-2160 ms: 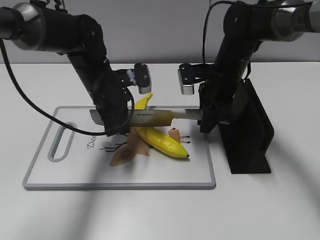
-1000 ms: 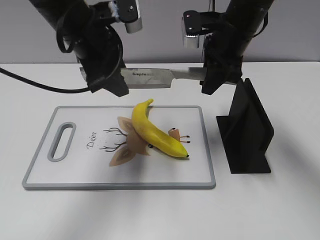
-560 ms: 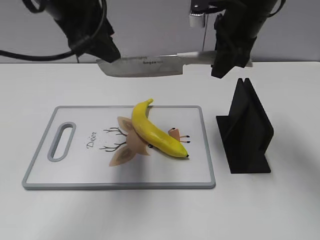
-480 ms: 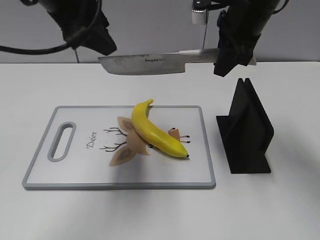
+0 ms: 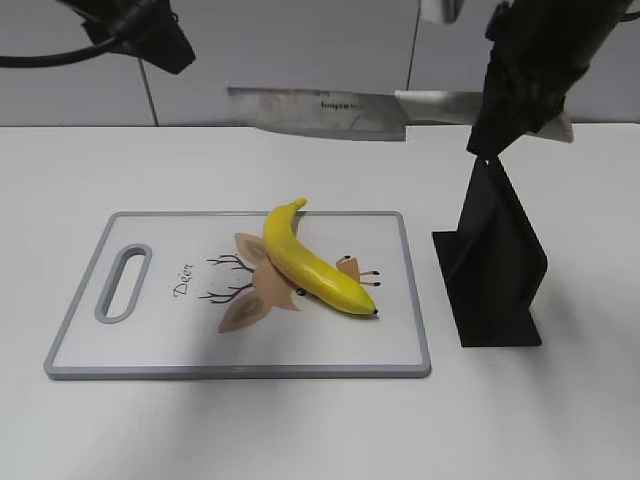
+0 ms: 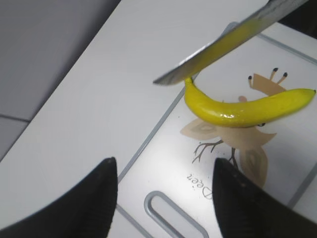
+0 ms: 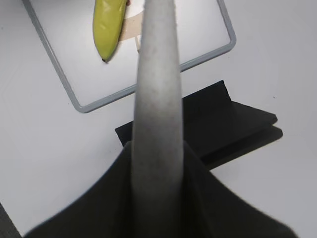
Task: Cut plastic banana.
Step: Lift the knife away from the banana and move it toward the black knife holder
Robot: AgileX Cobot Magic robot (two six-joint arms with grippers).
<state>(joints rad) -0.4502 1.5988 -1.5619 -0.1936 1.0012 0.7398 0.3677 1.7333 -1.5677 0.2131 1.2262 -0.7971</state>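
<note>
The yellow plastic banana (image 5: 313, 265) lies whole on the white cutting board (image 5: 120, 345), stem toward the back; it also shows in the left wrist view (image 6: 242, 106) and the right wrist view (image 7: 109, 27). My right gripper (image 5: 500, 110) is shut on the grey handle (image 7: 156, 114) of a knife (image 5: 320, 110), held level high above the board, blade pointing left. My left gripper (image 6: 163, 198) is open and empty, raised high at the upper left (image 5: 150, 35), over the board's handle slot (image 6: 173, 220).
A black knife stand (image 5: 495, 265) stands on the white table right of the board, under my right gripper; it also shows in the right wrist view (image 7: 218, 124). A grey wall runs behind the table.
The knife has gone up off the banana and moved right with my right gripper. My left gripper let go of the blade and rose away to the upper left.
</note>
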